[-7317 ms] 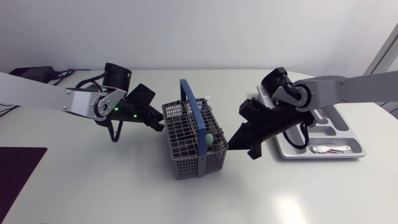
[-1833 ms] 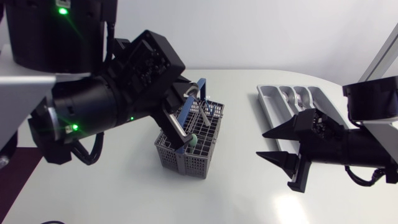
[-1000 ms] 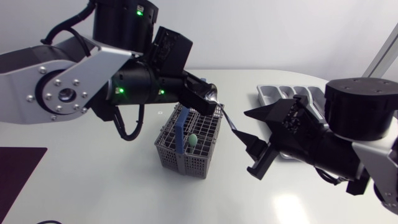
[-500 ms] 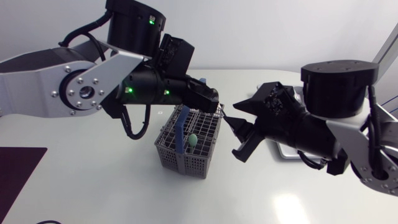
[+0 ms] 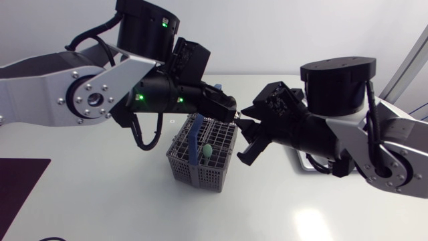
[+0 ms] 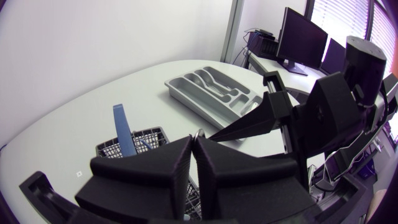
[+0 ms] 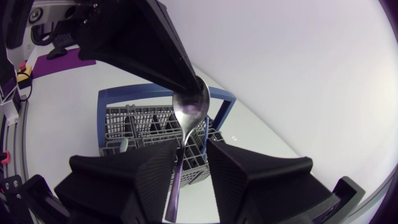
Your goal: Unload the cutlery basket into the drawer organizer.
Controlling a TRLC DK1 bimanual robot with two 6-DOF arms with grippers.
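White tabletop (image 5: pixel 100 201) fills the scene, and both arms meet above the middle of it. The grey cutlery basket (image 5: pixel 200 164) with its blue handle (image 5: pixel 194 137) stands on the table at 7 to 8 o'clock from where the two grippers meet, with a small pale green piece (image 5: pixel 208 151) and what looks like other cutlery inside.

The left gripper (image 6: pixel 194 140) is clenched on a spoon (image 7: pixel 189 109), pinching it at the bowl end and holding it in the air above the basket. In the right wrist view the spoon's handle runs down into the gap between the right gripper's (image 5: pixel 244 139) fingers. Those fingers stand apart on either side of the handle, and I see no contact with it, so that tool reads as released.

The drawer organizer (image 6: pixel 211 93) lies on the table at 3 o'clock from the basket. From overhead the right arm hides most of it, and the left wrist view shows cutlery already in its compartments.

To my eye this is a hand-over in mid-air, one spoon passing from the left arm to the right. The next move calls for the right fingers to close squarely on the handle before the left lets go. The grip looks narrow and the spoon could swing or drop back into the basket. After that the right arm has to carry it towards 3 o'clock and pick a matching compartment.
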